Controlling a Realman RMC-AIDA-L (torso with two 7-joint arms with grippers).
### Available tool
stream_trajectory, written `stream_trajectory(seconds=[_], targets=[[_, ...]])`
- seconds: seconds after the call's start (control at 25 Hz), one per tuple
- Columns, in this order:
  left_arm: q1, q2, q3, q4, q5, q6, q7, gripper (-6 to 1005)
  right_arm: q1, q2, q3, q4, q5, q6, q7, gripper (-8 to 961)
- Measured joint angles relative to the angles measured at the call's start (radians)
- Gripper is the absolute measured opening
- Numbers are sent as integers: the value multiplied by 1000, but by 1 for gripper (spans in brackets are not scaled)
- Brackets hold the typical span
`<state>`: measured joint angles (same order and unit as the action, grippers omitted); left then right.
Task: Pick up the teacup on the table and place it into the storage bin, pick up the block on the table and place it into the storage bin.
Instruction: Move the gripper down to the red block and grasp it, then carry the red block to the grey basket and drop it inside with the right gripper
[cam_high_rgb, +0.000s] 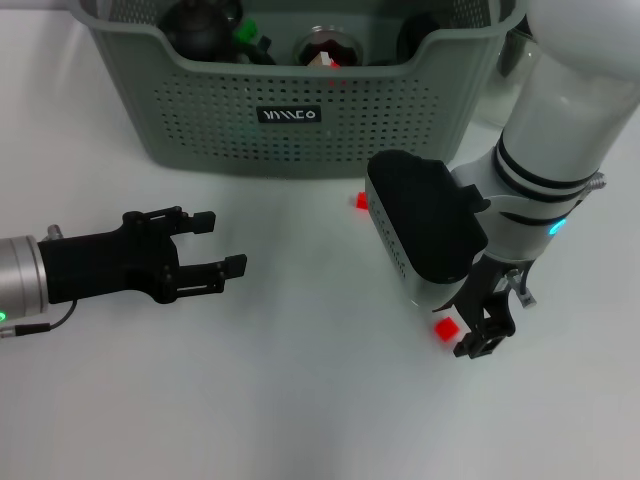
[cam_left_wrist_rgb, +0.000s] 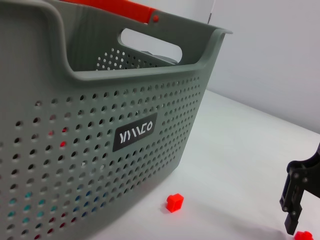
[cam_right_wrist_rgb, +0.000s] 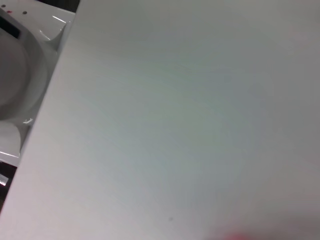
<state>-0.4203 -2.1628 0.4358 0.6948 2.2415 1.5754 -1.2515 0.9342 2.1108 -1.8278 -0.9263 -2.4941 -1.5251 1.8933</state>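
The grey-green storage bin (cam_high_rgb: 200, 110) stands at the back of the white table, its black label facing me; the left wrist view shows the storage bin (cam_left_wrist_rgb: 100, 100) close up. One small red block (cam_high_rgb: 446, 327) lies on the table at the right, and my right gripper (cam_high_rgb: 485, 340) points down right beside it. A second red block (cam_high_rgb: 361, 200) rests just in front of the bin. My left gripper (cam_high_rgb: 215, 245) hovers open and empty at the left. No teacup shows on the table; a round glass vessel (cam_high_rgb: 325, 50) lies in the bin.
Dark objects and a green bit (cam_high_rgb: 250, 30) fill the bin. The left wrist view shows the nearer block (cam_left_wrist_rgb: 174, 202) and the right gripper (cam_left_wrist_rgb: 291, 220) by the other block (cam_left_wrist_rgb: 303, 235). The right wrist view shows mostly table.
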Motion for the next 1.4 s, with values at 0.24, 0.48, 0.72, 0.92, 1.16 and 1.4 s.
stream_trajectory(seconds=[0.24,0.48,0.72,0.92,1.16,1.4], targets=[[0,0,-10,-8,-1,0,0,782,-3,0,-5,5,0,23,-4,553],[-1,0,-11,-12,0,0,0,781,-6,0,-30,17,0,47,-4,472],[-2,0,-11,-12,0,0,0,781,-8,0,-34,17,5,52,-5,429],[-1,0,-11,-12,0,0,3,781,-6,0,-39,14,6,52,3,399],[2,0,-12,-12,0,0,5,781,-6,-8,20,-69,11,-3,30,204],[6,1,-13,-6,4,3,7,781,36,-12,329,-235,9,-194,48,205]])
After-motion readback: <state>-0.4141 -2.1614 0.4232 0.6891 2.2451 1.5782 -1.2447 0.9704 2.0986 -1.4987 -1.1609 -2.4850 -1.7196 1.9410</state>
